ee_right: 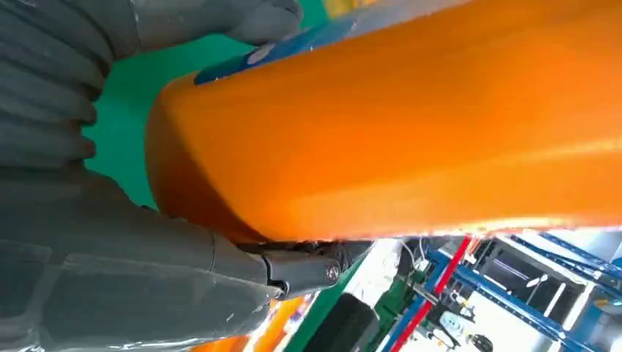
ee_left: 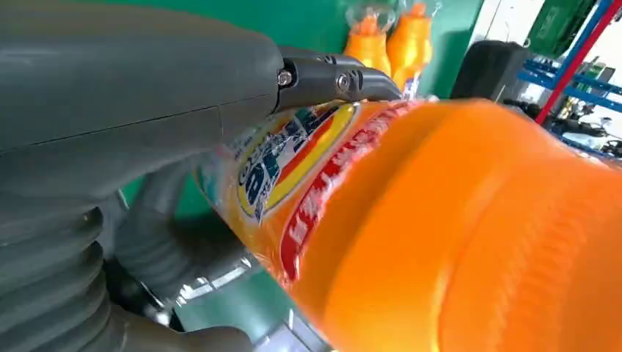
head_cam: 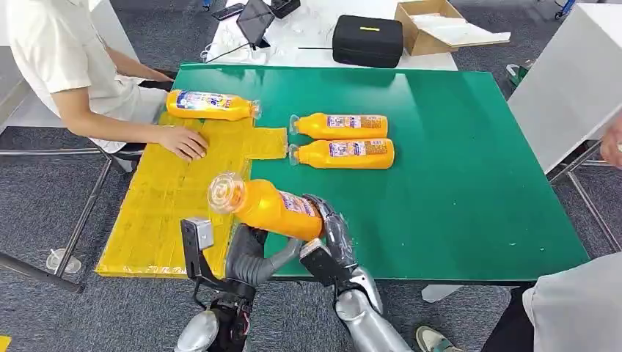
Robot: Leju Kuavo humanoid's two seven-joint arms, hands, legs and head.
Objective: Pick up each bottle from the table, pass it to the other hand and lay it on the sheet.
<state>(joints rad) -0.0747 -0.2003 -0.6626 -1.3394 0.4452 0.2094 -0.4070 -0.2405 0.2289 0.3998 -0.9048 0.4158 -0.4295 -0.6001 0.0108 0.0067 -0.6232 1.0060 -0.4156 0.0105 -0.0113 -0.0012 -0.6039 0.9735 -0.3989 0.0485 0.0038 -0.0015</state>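
Only the right robot hand grips the bottle near the sheet; the right should release only once the left's hold is firm.

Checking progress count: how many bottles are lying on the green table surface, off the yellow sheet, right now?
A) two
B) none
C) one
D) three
A: two bottles lie side by side on the green table, just right of the yellow sheet. A third bottle lies at the sheet's far edge, and a fourth is held up by the right hand.
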